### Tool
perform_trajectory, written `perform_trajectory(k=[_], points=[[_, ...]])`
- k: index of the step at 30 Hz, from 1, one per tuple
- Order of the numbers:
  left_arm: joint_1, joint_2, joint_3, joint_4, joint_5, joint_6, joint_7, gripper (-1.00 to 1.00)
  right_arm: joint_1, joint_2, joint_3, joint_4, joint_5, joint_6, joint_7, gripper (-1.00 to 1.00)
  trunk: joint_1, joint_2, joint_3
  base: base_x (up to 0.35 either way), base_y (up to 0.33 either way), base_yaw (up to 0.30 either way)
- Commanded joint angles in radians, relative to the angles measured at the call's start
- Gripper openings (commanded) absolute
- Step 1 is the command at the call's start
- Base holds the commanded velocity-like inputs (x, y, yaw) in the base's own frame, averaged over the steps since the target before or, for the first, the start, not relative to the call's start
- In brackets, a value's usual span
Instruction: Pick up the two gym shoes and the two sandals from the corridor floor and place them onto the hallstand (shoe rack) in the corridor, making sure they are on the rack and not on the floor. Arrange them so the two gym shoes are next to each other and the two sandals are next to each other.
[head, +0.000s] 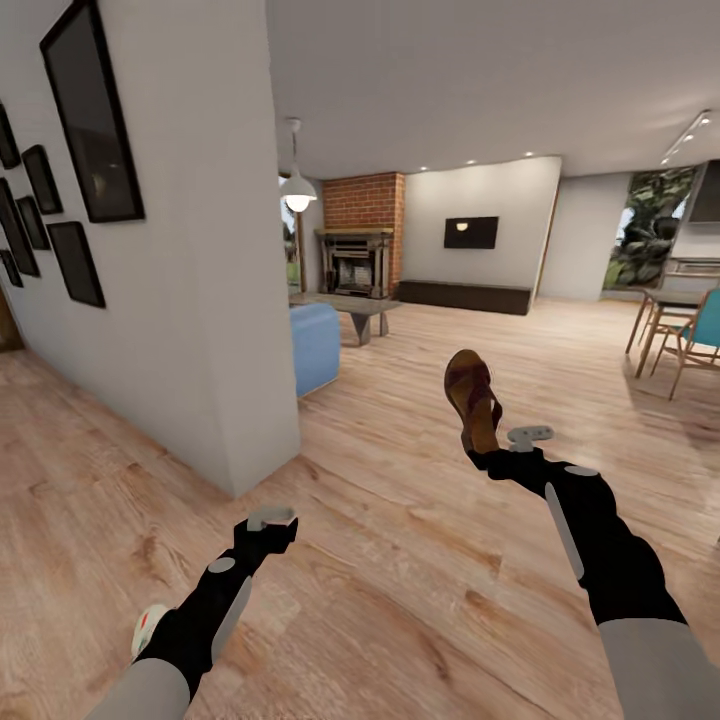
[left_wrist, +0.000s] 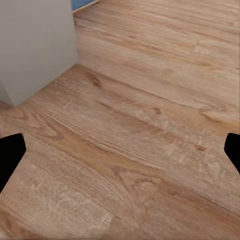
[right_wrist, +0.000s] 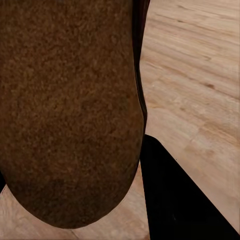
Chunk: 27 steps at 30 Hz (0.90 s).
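Note:
My right gripper is shut on the heel end of one sandal, a reddish-brown strap sandal that stands upright above the corridor floor. Its brown cork sole sits close in the right wrist view, beside one dark finger. My left gripper hangs open over bare planks, its fingertips spread wide with nothing between them. Part of a gym shoe, white with a red accent, peeks out behind my left forearm. The hallstand is out of view.
A white wall corner stands just ahead of my left gripper, with dark framed pictures on it. A blue sofa and a brick fireplace lie beyond. A dining table and chairs stand at the far right.

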Motion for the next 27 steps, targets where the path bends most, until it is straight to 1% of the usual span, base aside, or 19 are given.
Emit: perform_trajectory(k=[1, 27], points=[[-0.001, 0.0, 0.0, -0.001, 0.002, 0.006, -0.002, 1.0, 0.0, 0.0, -0.001, -0.001, 0.003, 0.006, 0.005, -1.0, 0.0, 0.0, -0.001, 0.0, -0.021, 0.29], [-0.001, 0.0, 0.0, -0.001, 0.002, 0.005, -0.002, 1.0, -0.001, 0.0, -0.001, -0.001, 0.003, 0.006, 0.004, -1.0, 0.0, 0.0, -0.001, 0.0, -0.002, 0.289]])
